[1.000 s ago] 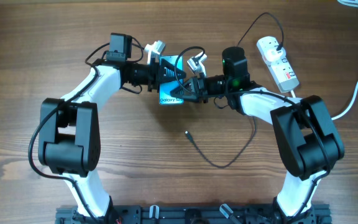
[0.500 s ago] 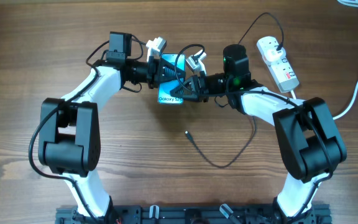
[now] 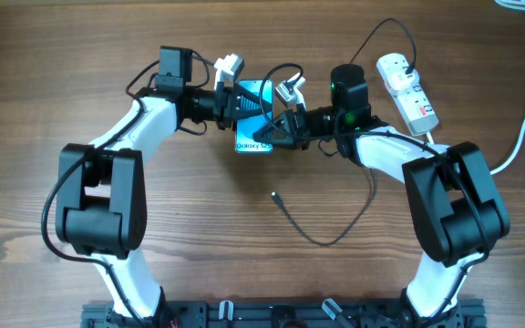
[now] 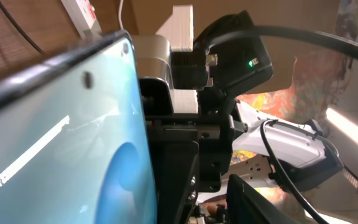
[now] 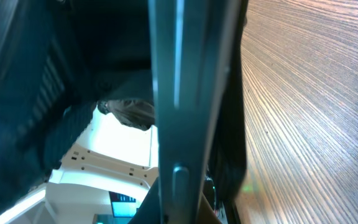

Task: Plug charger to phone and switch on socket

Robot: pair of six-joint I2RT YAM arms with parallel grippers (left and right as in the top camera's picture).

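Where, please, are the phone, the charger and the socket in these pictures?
phone [image 3: 255, 117], overhead view, on its cyan screen.
charger [image 3: 273, 194], overhead view, on its free connector tip.
socket [image 3: 407, 90], overhead view, on the middle of its white body.

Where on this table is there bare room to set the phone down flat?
Bare wood outside the left arm, and in front between it and the right arm, left of the charger tip. Crowded: around the phone at back centre, and back right by the socket and white cord.
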